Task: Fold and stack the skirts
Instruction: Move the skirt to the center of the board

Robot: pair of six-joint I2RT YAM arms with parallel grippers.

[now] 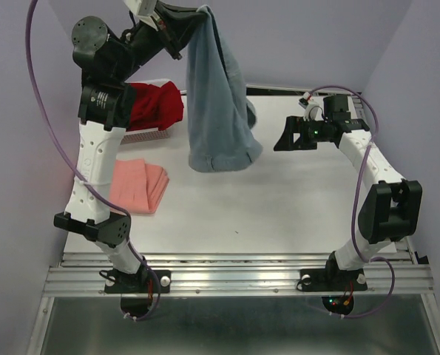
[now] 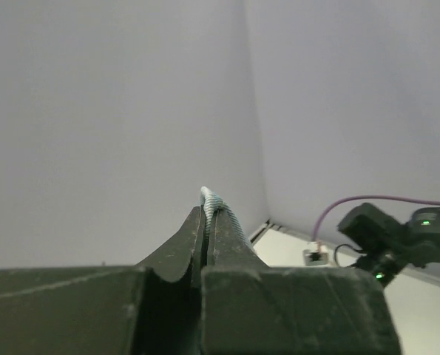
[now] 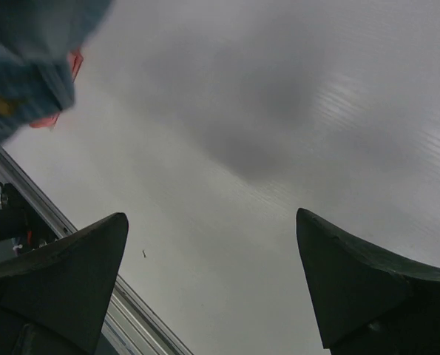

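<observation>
High above the back of the table (image 1: pixel 279 214), the left gripper (image 2: pixel 207 220) is closed tightly on an edge of the blue-grey skirt (image 1: pixel 216 111). The skirt hangs down long from it; I cannot tell if its lower edge touches the table. The right gripper (image 1: pixel 281 140) hovers just beside the skirt, its fingers (image 3: pixel 64 274) spread wide and holding nothing. The salmon-pink skirt (image 1: pixel 138 185) lies folded at the left. The dark red skirt (image 1: pixel 157 103) rests in the white mesh basket (image 1: pixel 142 135) behind it.

White table (image 1: pixel 279 207), lilac walls (image 1: pixel 316 37), white mesh basket (image 1: pixel 144 136) back left, metal rail (image 1: pixel 234 279) at near edge
</observation>
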